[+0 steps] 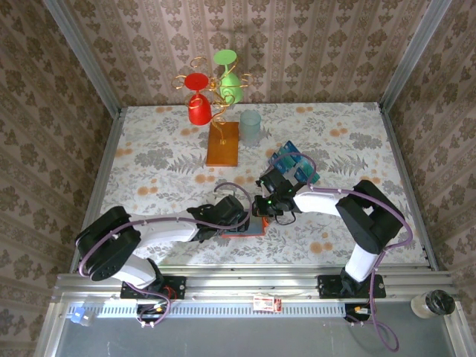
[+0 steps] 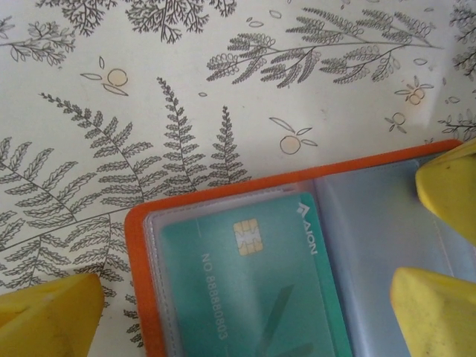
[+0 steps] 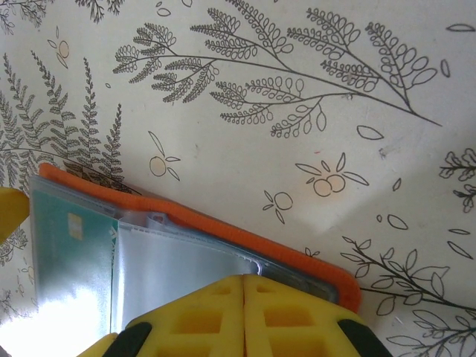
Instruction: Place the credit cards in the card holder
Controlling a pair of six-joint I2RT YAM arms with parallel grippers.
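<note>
Left wrist view: the orange card holder (image 2: 136, 282) lies open on the fern-print worktop (image 2: 223, 89), with one teal card (image 2: 260, 290) in a clear sleeve. The left hand (image 1: 236, 214) straddles it, spread wide. The right hand (image 3: 244, 290), pressed together, sits over the empty sleeves. Spare cards (image 1: 294, 165) lie fanned nearby; the next move is probably to close the left hand at the holder.

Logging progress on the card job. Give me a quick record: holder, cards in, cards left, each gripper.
card holder: lying open
filed: one teal card visible inside
loose cards: fanned pile, farther back on the right
left gripper: open, over the card holder
right gripper: shut, at the card holder
</note>
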